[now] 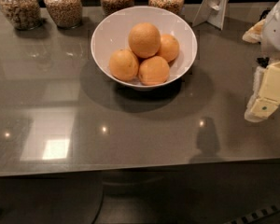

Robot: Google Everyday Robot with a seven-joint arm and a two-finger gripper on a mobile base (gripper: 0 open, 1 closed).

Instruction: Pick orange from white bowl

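A wide, glossy white bowl (113, 35) stands at the back middle of the grey counter. It holds several oranges, piled up, with the top orange (144, 40) resting on the others. My gripper (265, 97) is at the right edge of the view, well to the right of the bowl and nearer the front edge. It hangs over the counter, apart from the bowl and the oranges, with nothing seen in it.
Several grain-filled glass jars (63, 5) stand in a row along the back of the counter (130, 134). A white stand (214, 6) sits at the back right. The counter's front edge runs across the lower part of the view.
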